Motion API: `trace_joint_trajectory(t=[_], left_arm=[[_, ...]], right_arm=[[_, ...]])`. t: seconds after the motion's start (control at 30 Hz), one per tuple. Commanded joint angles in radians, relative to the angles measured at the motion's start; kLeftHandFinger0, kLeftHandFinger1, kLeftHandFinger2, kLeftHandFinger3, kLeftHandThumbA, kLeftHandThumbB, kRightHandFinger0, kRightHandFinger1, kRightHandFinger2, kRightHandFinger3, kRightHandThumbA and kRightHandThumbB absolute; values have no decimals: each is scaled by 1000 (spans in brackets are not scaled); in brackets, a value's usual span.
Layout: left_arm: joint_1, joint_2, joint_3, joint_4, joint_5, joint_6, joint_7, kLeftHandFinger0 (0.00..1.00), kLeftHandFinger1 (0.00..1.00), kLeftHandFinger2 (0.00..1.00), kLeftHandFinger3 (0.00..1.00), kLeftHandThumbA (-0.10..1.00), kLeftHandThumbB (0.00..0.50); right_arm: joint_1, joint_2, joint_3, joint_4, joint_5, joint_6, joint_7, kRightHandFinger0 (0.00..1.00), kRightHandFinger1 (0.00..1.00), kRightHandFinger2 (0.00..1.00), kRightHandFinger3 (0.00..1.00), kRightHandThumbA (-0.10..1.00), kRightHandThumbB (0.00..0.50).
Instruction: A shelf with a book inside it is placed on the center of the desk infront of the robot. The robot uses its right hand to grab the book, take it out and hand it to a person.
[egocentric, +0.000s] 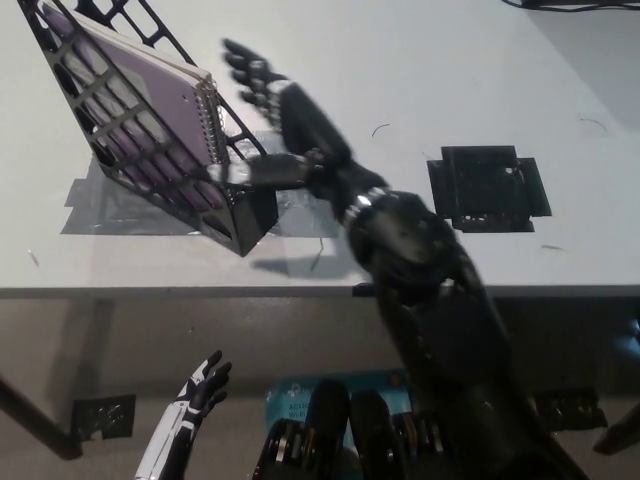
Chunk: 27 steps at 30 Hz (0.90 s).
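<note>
Both risks sit at the black shelf (150, 130): my right hand (275, 120), fingers spread and empty beside it, could shove it or miss the spiral notebook (150, 110) inside, while my left hand (195, 395) idles open below.

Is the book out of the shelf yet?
No, the book sits inside the black shelf, and the open right hand is beside it without holding it.

shelf (245, 205): black plastic lattice | book (150, 120): purple cover, metal spiral | desk (400, 60): smooth matt
</note>
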Motion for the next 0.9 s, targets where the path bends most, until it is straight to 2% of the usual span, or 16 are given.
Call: trace_joint_trajectory(t=[0.0, 0.07, 0.13, 0.23, 0.33, 0.4, 0.43, 0.47, 0.5, 0.63, 0.73, 0.8, 0.87], left_arm=[[1, 1, 3, -35, -4, -22, -11, 1000, 1000, 1000, 1000, 1000, 243], [0, 3, 2, -38, 3, -16, -11, 1000, 1000, 1000, 1000, 1000, 231], [1, 5, 0, -39, 16, -27, -6, 1000, 1000, 1000, 1000, 1000, 216], [0, 6, 0, -33, 16, -41, -6, 1000, 1000, 1000, 1000, 1000, 201], [-5, 5, 0, -25, 11, -47, -8, 1000, 1000, 1000, 1000, 1000, 203], [0, 6, -2, -28, 15, -44, -9, 1000, 1000, 1000, 1000, 1000, 208], [1, 6, -2, -29, 14, -43, -10, 1000, 1000, 1000, 1000, 1000, 200], [2, 7, -2, -29, 13, -40, -11, 1000, 1000, 1000, 1000, 1000, 212], [-4, 9, -1, -28, 15, -43, -10, 1000, 1000, 1000, 1000, 1000, 210], [-15, 9, 1, -31, 23, -32, -4, 1000, 1000, 1000, 1000, 1000, 210], [-17, 6, 1, -37, 21, -10, -4, 1000, 1000, 1000, 1000, 1000, 233], [-17, 6, 0, -35, 25, -16, -4, 1000, 1000, 1000, 1000, 1000, 234], [-22, 11, -5, -35, 44, -23, -1, 1000, 1000, 1000, 1000, 1000, 245]], right_arm=[[-105, 48, -30, 98, 46, -43, 20, 1000, 1000, 1000, 1000, 1000, 345], [-127, 60, -34, 149, 38, -64, 16, 1000, 1000, 1000, 1000, 1000, 376], [-141, 70, -42, 186, 37, -72, 16, 1000, 1000, 1000, 1000, 1000, 386], [-161, 75, -42, 231, 25, -85, 16, 1000, 1000, 1000, 1000, 1000, 362], [-174, 85, -60, 269, 45, -112, 26, 1000, 1000, 1000, 1000, 1000, 361], [-163, 89, -62, 266, 45, -113, 26, 1000, 1000, 1000, 1000, 1000, 376], [-163, 91, -64, 268, 46, -113, 25, 1000, 1000, 1000, 1000, 1000, 403], [-167, 99, -71, 284, 53, -106, 24, 1000, 1000, 1000, 1000, 1000, 426], [-173, 99, -72, 290, 52, -104, 22, 1000, 1000, 1000, 1000, 1000, 432], [-192, 99, -81, 327, 50, -103, 16, 1000, 1000, 1000, 1000, 1000, 391], [-209, 99, -90, 365, 52, -118, 15, 1000, 1000, 1000, 1000, 1000, 392], [-222, 102, -102, 395, 61, -119, 18, 1000, 1000, 1000, 1000, 1000, 424], [-230, 100, -107, 413, 63, -133, 19, 1000, 1000, 1000, 1000, 1000, 409]])
